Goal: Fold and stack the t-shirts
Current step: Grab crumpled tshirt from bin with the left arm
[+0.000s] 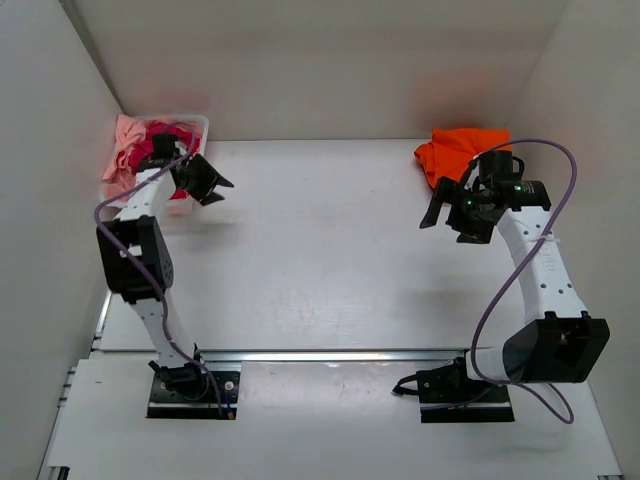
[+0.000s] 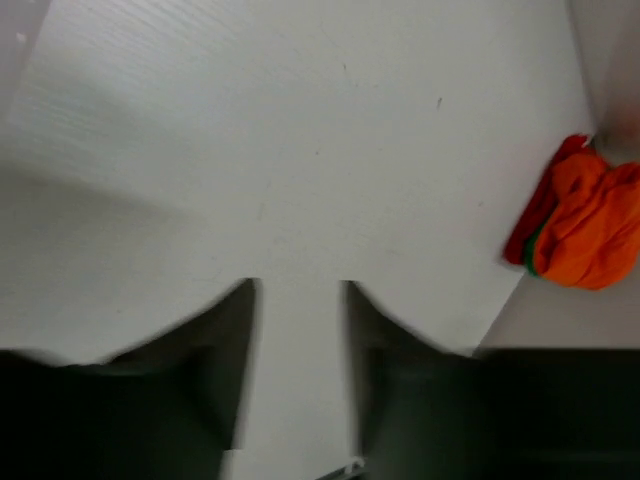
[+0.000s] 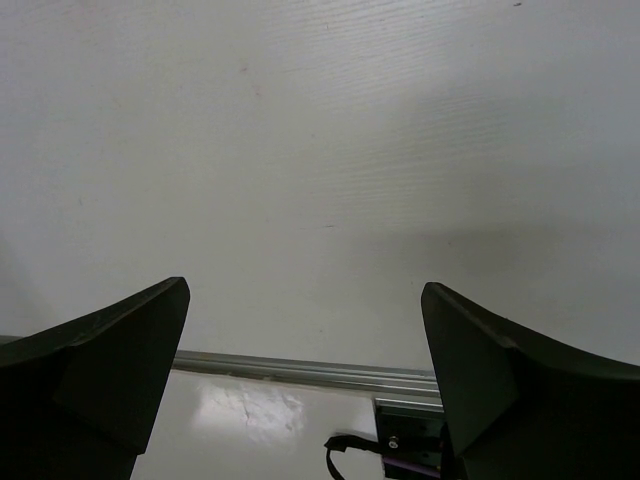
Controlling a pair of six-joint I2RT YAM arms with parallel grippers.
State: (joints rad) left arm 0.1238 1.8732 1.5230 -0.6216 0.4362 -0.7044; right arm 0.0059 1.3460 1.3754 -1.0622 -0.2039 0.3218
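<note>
T-shirts [image 1: 125,145] heap in the tub [image 1: 198,121], just beyond the left fingers [image 2: 215,350], which gape empty. Far from the tub, the right fingers [image 3: 110,350], also spread and empty, hang beside an orange shirt [image 1: 450,152].

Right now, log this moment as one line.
left gripper: open, empty, by tub | right gripper: open, empty, by orange t-shirt | tub: magenta t-shirt, salmon t-shirt heaped
</note>
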